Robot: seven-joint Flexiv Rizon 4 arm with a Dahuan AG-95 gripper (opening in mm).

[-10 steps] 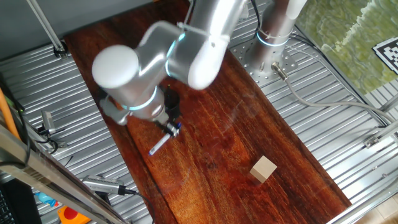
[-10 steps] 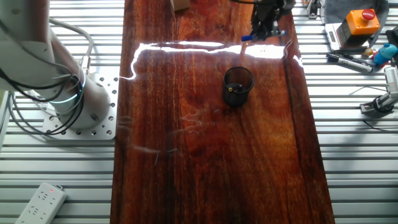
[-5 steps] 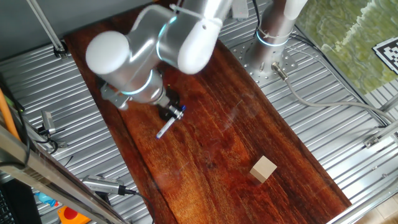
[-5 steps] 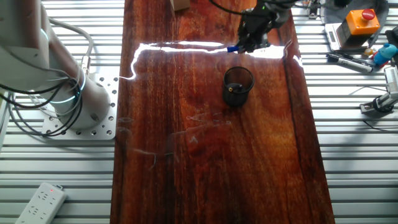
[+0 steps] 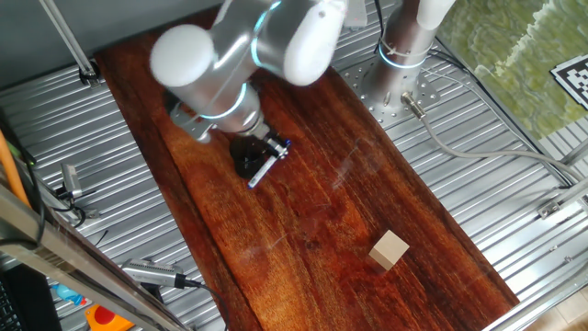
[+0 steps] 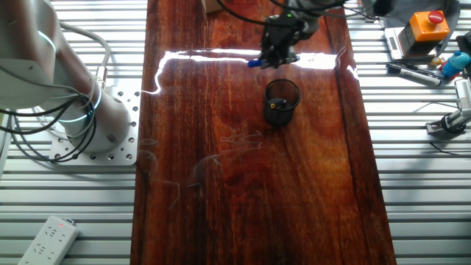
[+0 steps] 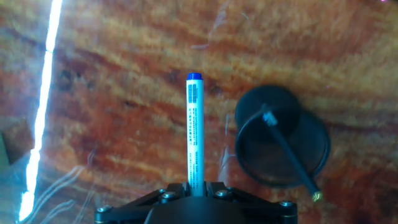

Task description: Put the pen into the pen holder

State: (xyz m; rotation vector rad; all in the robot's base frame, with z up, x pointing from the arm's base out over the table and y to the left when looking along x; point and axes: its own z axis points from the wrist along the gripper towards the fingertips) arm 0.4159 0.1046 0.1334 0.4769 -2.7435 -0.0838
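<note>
The two-finger end effector (image 7: 196, 190) pinches the slim white-barrelled pen with a blue cap end (image 7: 194, 130), held above the dark wooden worktop (image 6: 243, 184) just beside the small black cylindrical pen holder (image 7: 281, 135). The pen tip sits off the cup's mouth, so centre it over the opening, bring the barrel upright, then lower before releasing, lest it catch the rim

The pen (image 7: 194, 134) carries a narrow printed strip along its white barrel in the hand view: a small barcode-like block near the blue tip and a line of tiny characters below it, too small to read. A black-and-white square marker (image 5: 573, 75) lies at the frame edge.
</note>
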